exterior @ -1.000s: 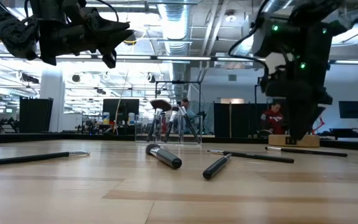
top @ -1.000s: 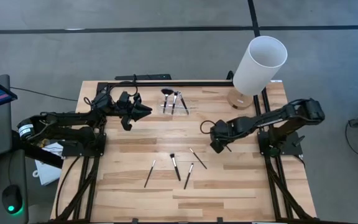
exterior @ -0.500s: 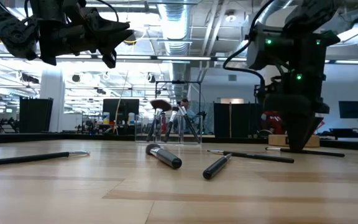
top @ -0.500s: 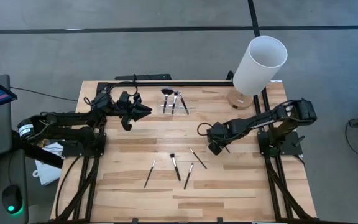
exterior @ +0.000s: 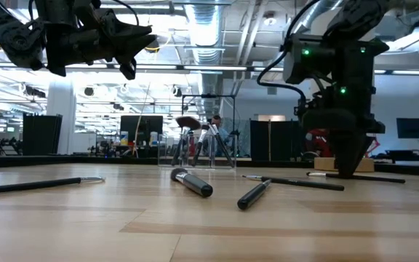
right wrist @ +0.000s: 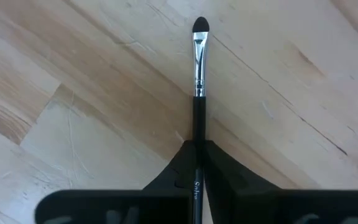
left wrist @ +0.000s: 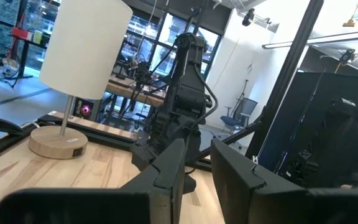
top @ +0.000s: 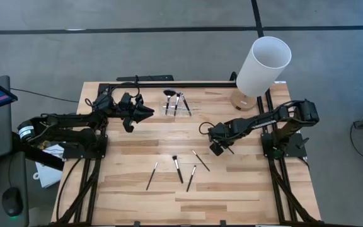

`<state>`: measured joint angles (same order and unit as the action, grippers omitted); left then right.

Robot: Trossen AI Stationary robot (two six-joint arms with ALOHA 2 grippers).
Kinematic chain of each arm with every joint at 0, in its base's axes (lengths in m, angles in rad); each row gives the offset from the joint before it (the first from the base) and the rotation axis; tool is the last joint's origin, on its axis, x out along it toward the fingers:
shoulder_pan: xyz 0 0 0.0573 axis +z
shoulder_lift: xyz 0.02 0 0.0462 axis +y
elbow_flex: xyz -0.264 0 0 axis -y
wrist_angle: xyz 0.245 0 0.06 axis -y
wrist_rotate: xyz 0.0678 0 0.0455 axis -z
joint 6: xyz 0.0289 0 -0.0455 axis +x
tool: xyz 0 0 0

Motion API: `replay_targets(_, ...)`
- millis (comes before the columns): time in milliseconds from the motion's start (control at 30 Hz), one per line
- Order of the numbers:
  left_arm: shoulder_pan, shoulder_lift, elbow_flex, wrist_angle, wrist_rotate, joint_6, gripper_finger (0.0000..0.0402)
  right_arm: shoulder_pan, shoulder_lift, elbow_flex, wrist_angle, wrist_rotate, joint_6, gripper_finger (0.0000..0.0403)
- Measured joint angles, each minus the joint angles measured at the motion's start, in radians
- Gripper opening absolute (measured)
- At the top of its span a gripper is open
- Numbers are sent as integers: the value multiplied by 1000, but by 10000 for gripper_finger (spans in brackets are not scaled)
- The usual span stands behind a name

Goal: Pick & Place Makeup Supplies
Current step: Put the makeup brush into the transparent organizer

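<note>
Now the wooden table (top: 244, 189) shows one clear change: the right arm has come down a little, while the tall white cylinder (top: 263, 66) at the far right corner and the left arm have not moved. The left gripper (top: 147, 113) hangs above the table's far left part, near the clear holder (top: 176, 108), with a narrow gap between its fingers and nothing in it.

The right gripper (top: 215, 149) is down at the table surface, a little to the right of the loose brushes. Its wrist view shows its two fingers closed on the thin black handle of a small brush (right wrist: 198, 74), whose metal ferrule and dark tip stick out ahead over the wood. From the low view the fingertips sit right at board level, so the brush looks pinched but not yet lifted.

For the task this means the reach is over and the grasp seems made; the lift and carry toward the holder, which already has a few brushes standing in it, are still to come. Four more brushes lie well apart from the holder in the near middle of the table: one (top: 200, 160) just beside the right gripper, then (top: 177, 168), (top: 191, 178) and (top: 152, 176)
</note>
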<state>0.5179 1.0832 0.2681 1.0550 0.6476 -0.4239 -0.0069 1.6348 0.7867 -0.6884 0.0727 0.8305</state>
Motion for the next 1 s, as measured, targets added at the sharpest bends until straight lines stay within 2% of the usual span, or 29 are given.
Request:
replay_targets(333, 0, 0, 0, 0, 0, 0, 76, 10, 7, 11, -11, 17, -16, 21)
replay_targets(533, 0, 0, 0, 0, 0, 0, 76, 20, -34, 7, -14, 39, -45, 7)
replay_targets(733, 0, 0, 0, 0, 0, 0, 76, 20, -116, 7, -6, 71, -53, 14)
replay_targets(867, 0, 0, 0, 0, 0, 0, 76, 25, -188, 8, 65, 118, -79, 15)
replay_targets(1000, 0, 0, 0, 0, 0, 0, 76, 39, -243, 10, 241, 180, -160, 9)
